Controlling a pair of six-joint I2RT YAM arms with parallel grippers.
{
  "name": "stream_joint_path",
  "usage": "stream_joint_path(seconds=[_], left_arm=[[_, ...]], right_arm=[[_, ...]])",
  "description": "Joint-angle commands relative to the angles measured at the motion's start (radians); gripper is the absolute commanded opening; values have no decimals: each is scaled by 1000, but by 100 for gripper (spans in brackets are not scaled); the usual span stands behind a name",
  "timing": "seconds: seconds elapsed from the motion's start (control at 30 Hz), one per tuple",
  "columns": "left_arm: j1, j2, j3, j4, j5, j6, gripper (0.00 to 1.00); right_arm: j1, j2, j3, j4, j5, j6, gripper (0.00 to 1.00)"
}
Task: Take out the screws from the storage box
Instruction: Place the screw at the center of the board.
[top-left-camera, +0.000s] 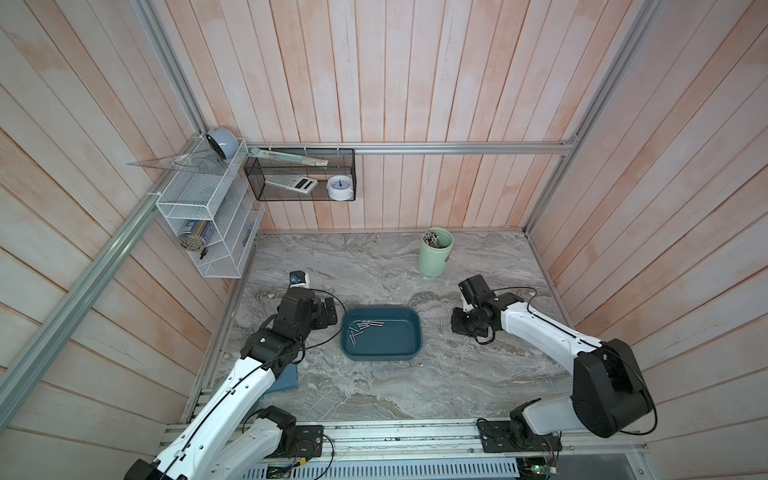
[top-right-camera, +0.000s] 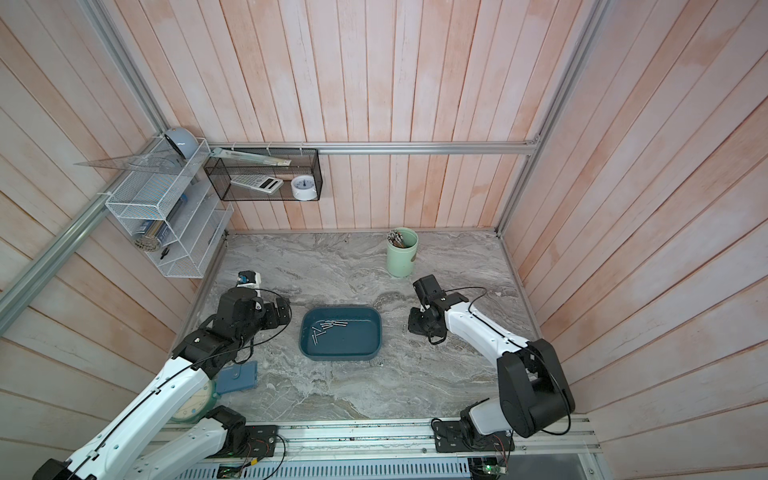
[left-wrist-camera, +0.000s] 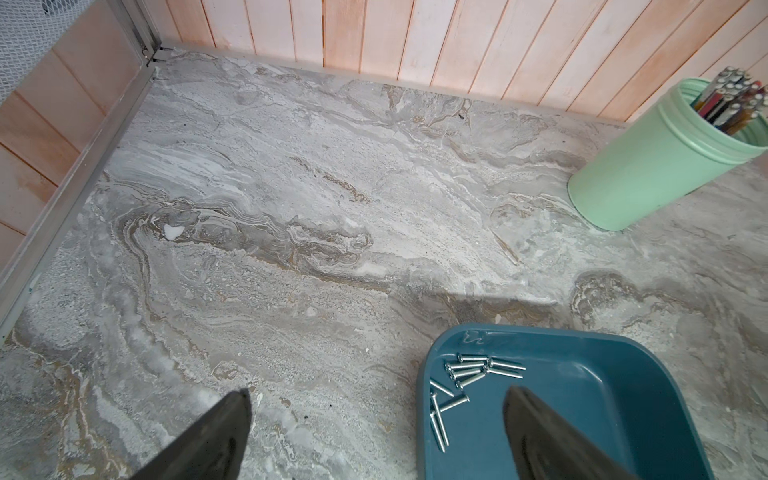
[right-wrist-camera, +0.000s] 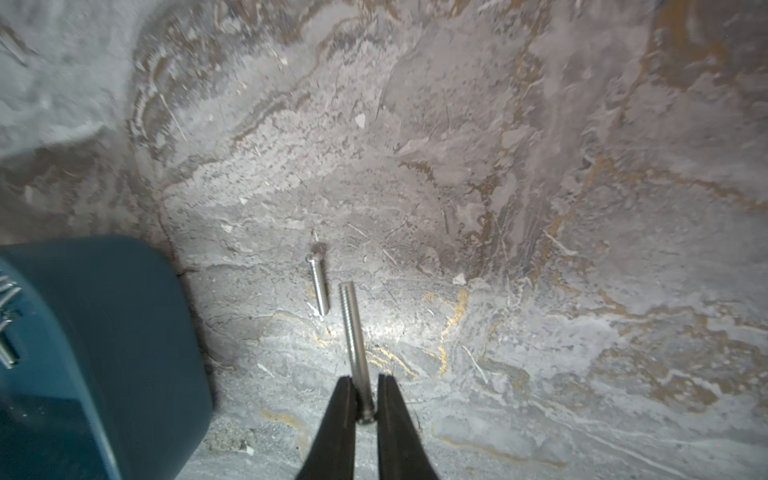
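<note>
The storage box (top-left-camera: 395, 343) (top-right-camera: 353, 343), a shallow teal tray, sits mid-table in both top views. Several silver screws (top-left-camera: 363, 326) (top-right-camera: 326, 326) (left-wrist-camera: 469, 374) lie in its far left part. My left gripper (top-left-camera: 330, 313) (left-wrist-camera: 376, 399) stands open beside the box's left wall, both fingers over the table, holding nothing. My right gripper (top-left-camera: 455, 326) (right-wrist-camera: 365, 380) is low over the table right of the box, shut on one screw (right-wrist-camera: 353, 332) by its head end. Another screw (right-wrist-camera: 319, 284) (top-left-camera: 440, 328) lies loose on the table beside it.
A pale green cup (top-left-camera: 435, 253) (left-wrist-camera: 656, 158) of long sticks stands at the back. A blue flat item (top-right-camera: 237, 376) and a clock (top-right-camera: 191, 403) lie under the left arm. Mesh baskets (top-left-camera: 299, 178) hang on the walls.
</note>
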Motion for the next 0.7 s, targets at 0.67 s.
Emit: stream_joint_path(seconds=[0.67], left_arm=[[6, 17, -9, 21, 56, 17, 100]], right_arm=[[-1, 208, 78, 57, -67, -19, 0]])
